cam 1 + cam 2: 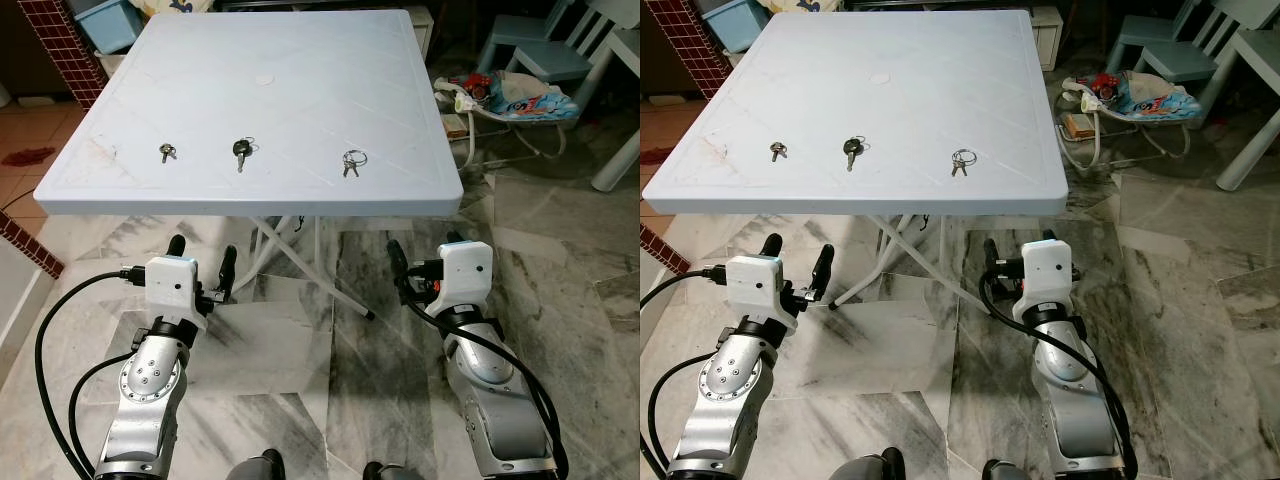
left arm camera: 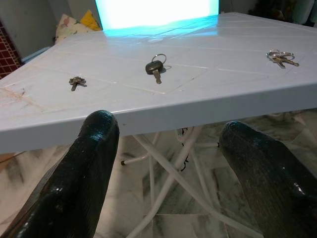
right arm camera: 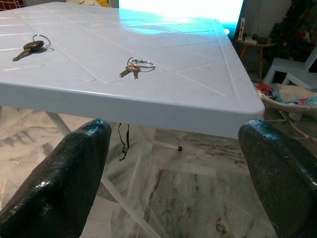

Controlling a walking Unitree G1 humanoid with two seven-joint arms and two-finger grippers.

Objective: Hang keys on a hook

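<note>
Three sets of keys lie in a row near the front edge of a pale blue folding table (image 1: 300,90): a small key bunch (image 1: 167,152) on the left, a black-headed key (image 1: 241,150) in the middle, and a key ring with keys (image 1: 353,161) on the right. My left gripper (image 1: 202,262) is open in front of the table's front edge, facing the left and middle keys. In front and to the right of the key ring, my right gripper (image 1: 425,260) is also open with nothing in it. Both wrist views look over the table edge at the keys (image 2: 157,67) (image 3: 134,67).
The table's white folding legs (image 1: 300,260) stand just ahead between my arms on the marble floor. Light blue chairs (image 1: 545,45) and a baby bouncer sit at the back right. A red brick wall (image 1: 60,50) is at the left.
</note>
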